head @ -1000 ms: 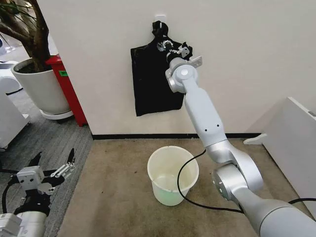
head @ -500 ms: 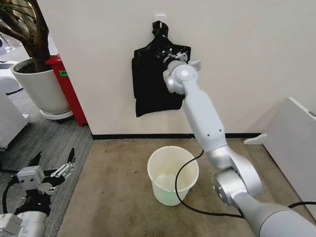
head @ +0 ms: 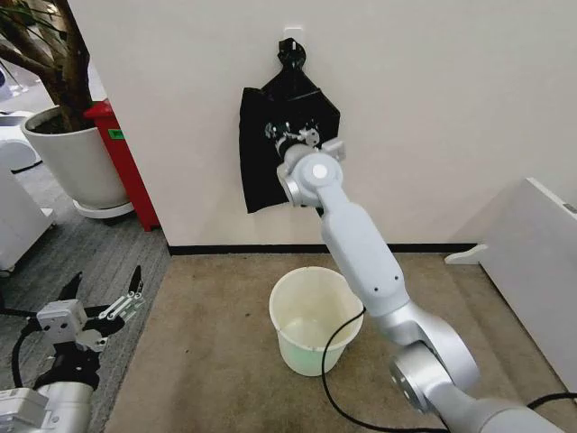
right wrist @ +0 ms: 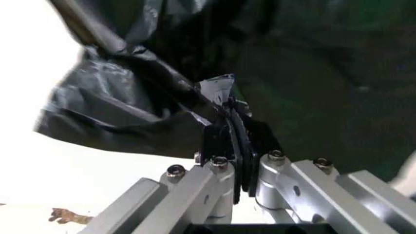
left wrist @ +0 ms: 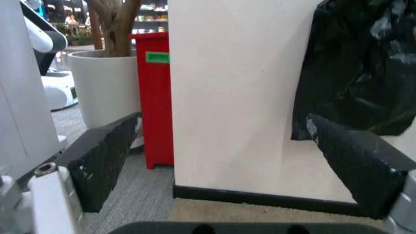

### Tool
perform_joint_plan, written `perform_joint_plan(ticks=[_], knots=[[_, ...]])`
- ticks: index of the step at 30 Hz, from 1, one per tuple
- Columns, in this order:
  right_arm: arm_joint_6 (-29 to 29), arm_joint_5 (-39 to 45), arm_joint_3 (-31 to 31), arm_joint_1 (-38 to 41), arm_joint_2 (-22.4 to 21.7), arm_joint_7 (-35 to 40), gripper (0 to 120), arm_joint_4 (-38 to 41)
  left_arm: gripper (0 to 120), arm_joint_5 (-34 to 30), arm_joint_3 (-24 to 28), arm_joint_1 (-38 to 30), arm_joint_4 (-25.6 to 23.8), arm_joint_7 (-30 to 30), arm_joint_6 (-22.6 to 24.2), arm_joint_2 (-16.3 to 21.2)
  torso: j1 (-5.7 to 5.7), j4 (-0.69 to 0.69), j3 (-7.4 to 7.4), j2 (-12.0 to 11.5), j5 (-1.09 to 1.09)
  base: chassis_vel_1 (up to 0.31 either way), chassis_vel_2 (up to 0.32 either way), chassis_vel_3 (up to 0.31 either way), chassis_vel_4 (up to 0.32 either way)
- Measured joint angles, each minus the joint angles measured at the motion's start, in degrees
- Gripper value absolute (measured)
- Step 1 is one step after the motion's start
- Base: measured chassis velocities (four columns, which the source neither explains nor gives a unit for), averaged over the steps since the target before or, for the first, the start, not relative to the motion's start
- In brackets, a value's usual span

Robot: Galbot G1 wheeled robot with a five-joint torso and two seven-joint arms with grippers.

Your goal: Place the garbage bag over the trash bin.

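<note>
Your right gripper (right wrist: 235,127) has its two black pads pressed together on a crease of the garbage bag (head: 287,144), pinching a fold of film in the bag's middle, up against the wall (head: 433,108). The bag hangs flat on that wall from a knotted top on a hook (head: 291,34), directly above the trash bin (head: 315,320), so you are at the fetching step: the bag is gripped but not yet off its hook. Next, I judge, you need to lift it clear of the hook without tearing the thin plastic, then bring it down to the bin and find its mouth, which cannot be made out from here. The bag itself is glossy black, crinkled and limp, folding in ridges around the pads in the right wrist view; expect it to slip and drape rather than hold shape. The bin is a round cream-white bucket with a rolled rim, standing open and upright on the carpet (head: 216,361) below the bag. Your left gripper (head: 101,307) waits low and well to the left of the bin, fingers spread wide, holding nothing.
</note>
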Motion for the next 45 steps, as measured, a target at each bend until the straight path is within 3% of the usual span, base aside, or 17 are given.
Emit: perform_joint_plan(ticks=[18,34,40,45], knots=[[-0.14,0.01,-0.41,-12.80,-6.60,2.75,0,11.05,100,1.19,0.88,-0.12,0.00,0.21,-0.74,-0.54,0.00,0.01,0.00,0.00,0.01,0.000,0.000,0.000,0.000],[-3.29,-1.52,0.32,-26.87,-16.19,0.81,0,22.47,100,1.82,1.78,-1.59,0.00,0.55,-1.21,-1.13,0.00,0.00,0.00,0.00,0.01,0.000,0.000,0.000,0.000],[-6.30,-2.70,1.33,-26.37,-17.87,-3.20,0,25.01,100,1.54,1.79,-2.33,0.00,0.58,-1.25,-0.79,0.00,0.00,0.00,0.00,0.00,0.000,0.000,0.000,0.000],[-6.69,-3.53,0.44,-21.78,-16.58,-5.35,13,24.10,100,1.59,1.87,-2.14,0.00,0.75,-1.27,-0.90,0.00,0.00,0.00,0.00,0.00,0.000,0.000,0.000,0.000]])
